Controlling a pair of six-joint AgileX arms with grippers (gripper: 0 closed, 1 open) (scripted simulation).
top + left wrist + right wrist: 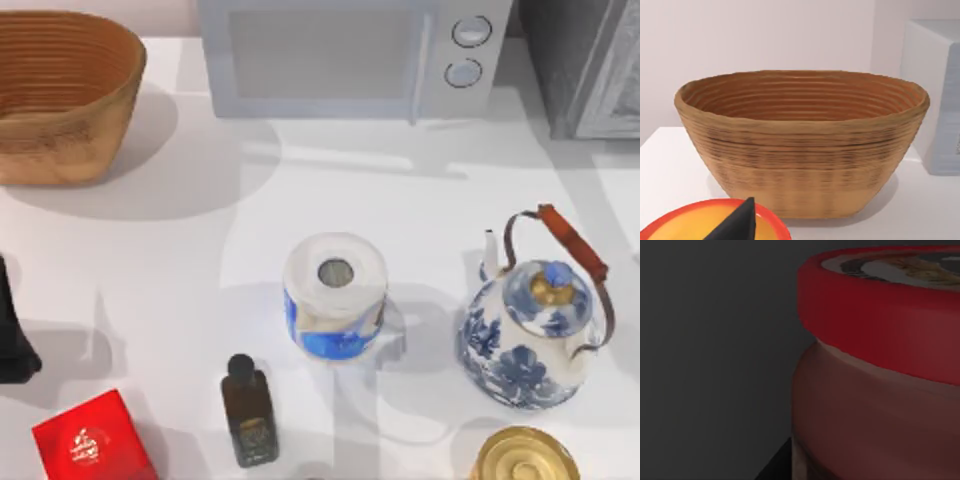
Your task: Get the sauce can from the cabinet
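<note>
Right wrist view: sauce can (875, 390) right up against the lens. Red lid band, pale printed top, reddish-brown body below, upright. Plain dark grey surface behind and beside it, dim light. Grey matches the cabinet shell, but can't tell for sure that the can sits inside. Right pincer: can't tell whether open or closed, or whether it's touching the can.

Left wrist view: left pincer (737, 224) is a dark pointed tip at the frame edge, over a round orange-yellow thing w/ red rim (700, 222). Can't tell how wide it's open, or whether it has hold of anything. Past that, woven basket (800, 150) upright on the white desk (670, 165), just behind the round thing. Microwave (935, 95) side wall near the basket.

Top view: left arm (14, 330) parked at the desk's left edge. Basket far left corner, microwave at the back centre w/ two round knobs. Cabinet (585, 60) in the back right corner, dark grey w/ a lighter panelled door. Mid desk: blue-and-white toilet paper roll, white top. Right of it, apart, blue-white teapot (530, 335) w/ brown handle raised. Front row: red box (92, 440) on the left, dark bottle (248, 412) standing upright near the roll, gold-lidded tin (525, 458) just in front of the teapot.
</note>
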